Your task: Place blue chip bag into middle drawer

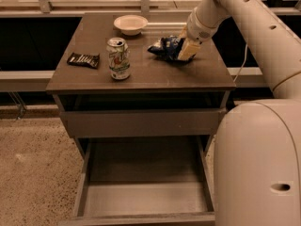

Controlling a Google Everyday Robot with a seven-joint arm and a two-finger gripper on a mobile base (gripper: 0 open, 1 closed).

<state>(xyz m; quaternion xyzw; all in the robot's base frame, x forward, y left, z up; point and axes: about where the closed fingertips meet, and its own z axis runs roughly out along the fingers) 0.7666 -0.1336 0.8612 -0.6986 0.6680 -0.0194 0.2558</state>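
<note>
The pale tool (187, 50) is shown touching the small dark-blue crinkled foil chip bag (163, 47) on the brown bench (94, 74) (grip cannot be told); slippery foil may be dropped short of the wide grey-brown open drawer (146, 197).

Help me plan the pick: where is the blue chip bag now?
In the camera view, the bag lies right rear on the tabletop, right of the can and near the bowl, with the gripper at its right edge.
</note>
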